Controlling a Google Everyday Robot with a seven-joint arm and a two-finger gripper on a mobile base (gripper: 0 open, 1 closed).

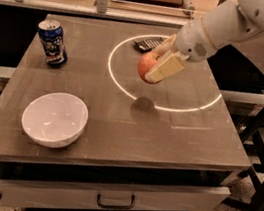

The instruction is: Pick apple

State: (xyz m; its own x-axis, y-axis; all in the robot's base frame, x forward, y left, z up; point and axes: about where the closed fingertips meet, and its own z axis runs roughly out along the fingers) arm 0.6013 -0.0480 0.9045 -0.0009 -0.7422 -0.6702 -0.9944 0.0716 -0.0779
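The orange-red apple [145, 65] hangs in the air above the middle of the table, over its own shadow [143, 104]. My gripper [158, 65] reaches in from the upper right and is shut on the apple, with one pale finger [165, 67] across its near side. The other finger is partly hidden behind the apple.
A white bowl [54, 118] sits at the front left of the grey table [181, 141]. A blue soda can [52, 43] stands at the back left. A dark flat object [148, 44] lies at the back, by a bright ring of light [120, 82]. Drawers sit below the front edge.
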